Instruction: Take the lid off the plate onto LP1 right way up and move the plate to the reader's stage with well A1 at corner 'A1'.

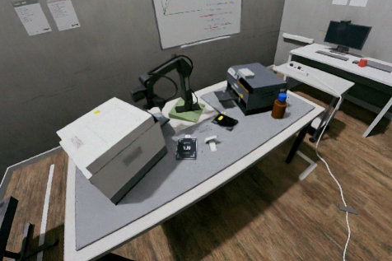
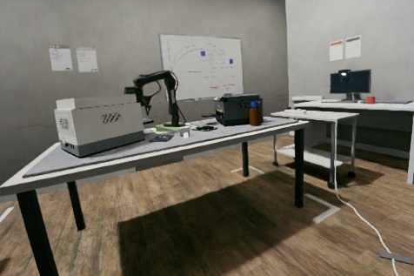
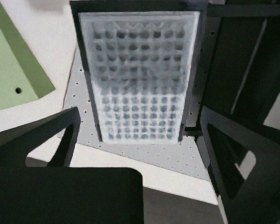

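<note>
My gripper is open and empty above a clear, frosty plate. The plate lies within the dark rim of a stage beside the white instrument. Its wells show in rows; I cannot tell whether a lid covers it, nor read any corner mark. The N1 position is a dark square on the bench. A black item with a yellow mark lies to its right; I cannot make out a lid there. The dispenser stands at the right.
The brown bottle with a blue cap stands upright beside the dispenser. A small white T-shaped object is near N1. The green arm base is close to the stage. A dark structure rises beside the plate in the wrist view.
</note>
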{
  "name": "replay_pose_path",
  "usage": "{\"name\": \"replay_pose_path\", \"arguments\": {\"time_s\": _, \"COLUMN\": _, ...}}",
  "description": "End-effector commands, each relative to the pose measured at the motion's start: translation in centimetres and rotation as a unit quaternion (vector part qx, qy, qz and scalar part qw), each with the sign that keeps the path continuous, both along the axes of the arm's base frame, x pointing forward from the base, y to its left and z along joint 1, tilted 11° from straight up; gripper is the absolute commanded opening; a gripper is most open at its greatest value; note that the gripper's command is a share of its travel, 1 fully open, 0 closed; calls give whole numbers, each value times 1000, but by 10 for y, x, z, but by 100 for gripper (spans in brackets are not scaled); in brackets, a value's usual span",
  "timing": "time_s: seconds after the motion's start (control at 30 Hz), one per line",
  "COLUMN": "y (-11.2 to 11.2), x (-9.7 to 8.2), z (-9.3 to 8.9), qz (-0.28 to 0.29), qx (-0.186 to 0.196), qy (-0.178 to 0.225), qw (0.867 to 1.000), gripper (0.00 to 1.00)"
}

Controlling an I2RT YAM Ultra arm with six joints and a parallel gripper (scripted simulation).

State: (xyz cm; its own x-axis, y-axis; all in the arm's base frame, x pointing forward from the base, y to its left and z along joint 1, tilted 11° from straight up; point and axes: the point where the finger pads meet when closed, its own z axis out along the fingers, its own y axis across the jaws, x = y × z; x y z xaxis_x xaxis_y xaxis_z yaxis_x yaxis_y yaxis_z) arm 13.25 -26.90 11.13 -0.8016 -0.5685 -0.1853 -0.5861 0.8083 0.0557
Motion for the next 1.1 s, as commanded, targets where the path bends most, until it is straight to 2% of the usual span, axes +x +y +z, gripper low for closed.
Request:
{"name": "replay_pose_path", "arguments": {"time_s": 0.0, "y": -4, "x": -1, "z": 20, "qz": -2, "qx": -16, "qy": -13, "qw": 1000, "gripper": 100}}
{"name": "replay_pose_path", "arguments": {"time_s": 0.57, "y": -7, "x": -4, "z": 30, "qz": -2, "qx": 0, "qy": -6, "qw": 1000, "gripper": 100}}
{"name": "replay_pose_path", "arguments": {"time_s": 0.6, "y": -7, "x": -4, "z": 35, "qz": -2, "qx": -6, "qy": -9, "qw": 1000, "gripper": 100}}
{"name": "replay_pose_path", "arguments": {"time_s": 1.07, "y": -9, "x": -6, "z": 51, "qz": -2, "qx": -8, "qy": -8, "qw": 1000, "gripper": 100}}
